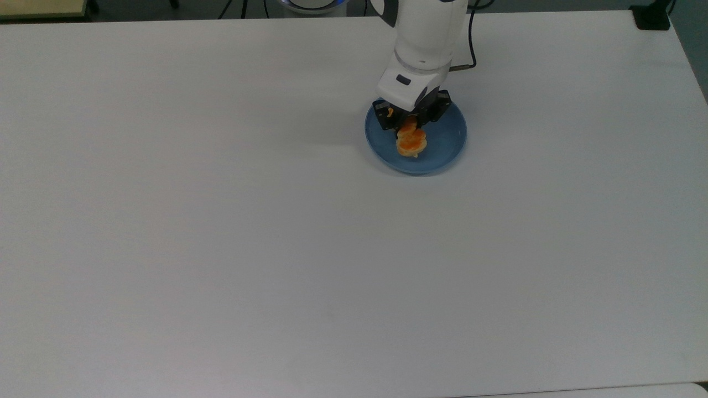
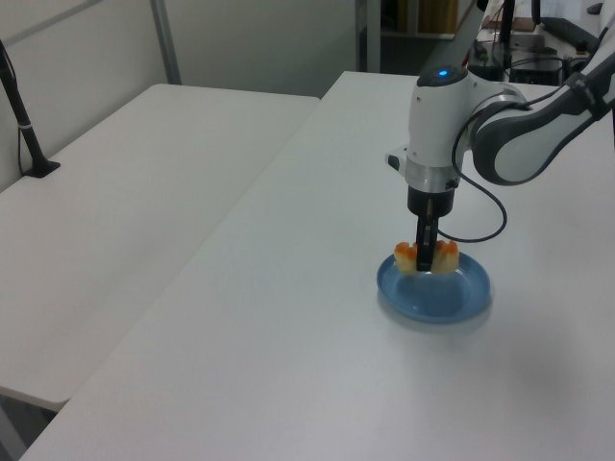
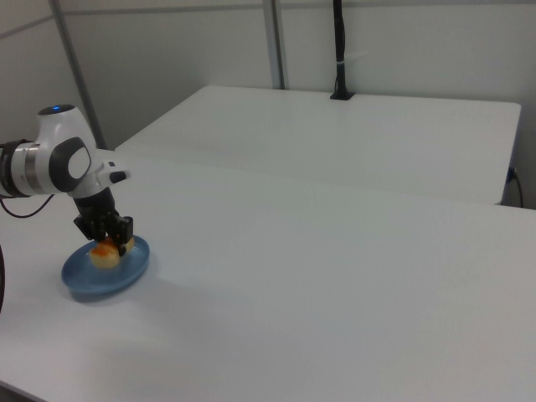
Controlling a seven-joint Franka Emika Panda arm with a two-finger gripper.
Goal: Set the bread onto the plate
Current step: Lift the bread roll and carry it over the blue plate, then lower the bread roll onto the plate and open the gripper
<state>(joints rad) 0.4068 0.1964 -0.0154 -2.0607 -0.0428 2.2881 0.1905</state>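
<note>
One small bread [image 1: 411, 142] roll, pale tan with shiny orange patches, is pinched in the end effector [image 1: 410, 122], whose fingers are closed on its middle. It hangs low over the round blue plate [image 1: 445, 149] on the white table [image 1: 221, 221].

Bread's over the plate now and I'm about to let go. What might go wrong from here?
1. The hand grips the bread at its middle, and I cannot tell whether the bread touches the plate; released from height, it may bounce or roll.
2. In the left view the bread sits toward the plate's far rim, so a roll could carry it onto the table.
</note>
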